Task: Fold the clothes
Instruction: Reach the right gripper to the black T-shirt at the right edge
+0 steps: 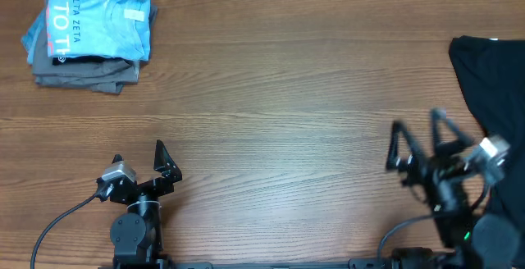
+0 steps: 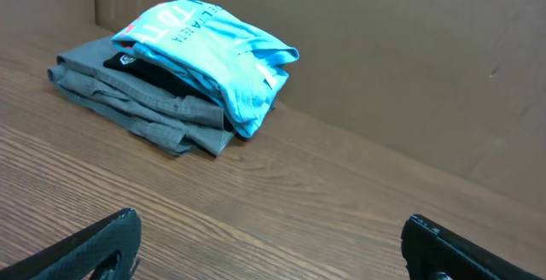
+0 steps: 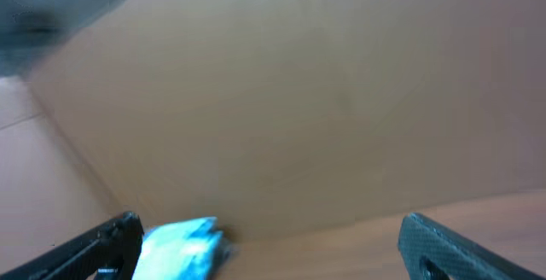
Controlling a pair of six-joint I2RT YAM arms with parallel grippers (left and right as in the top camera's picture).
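so far black tee is not folded: it is laid at right edge of table, partly out of frame, not gripped. left gripper & right gripper are both spread wide, nothing held; right one is near tee. all folds judged left to do.

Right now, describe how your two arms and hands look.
Both arms are black. The left arm has a round base, a silver-grey wrist block and a black cable. The left hand has two black, tapered fingers. The right hand looks alike, though blurred, beside its own silver block. No markings are legible.
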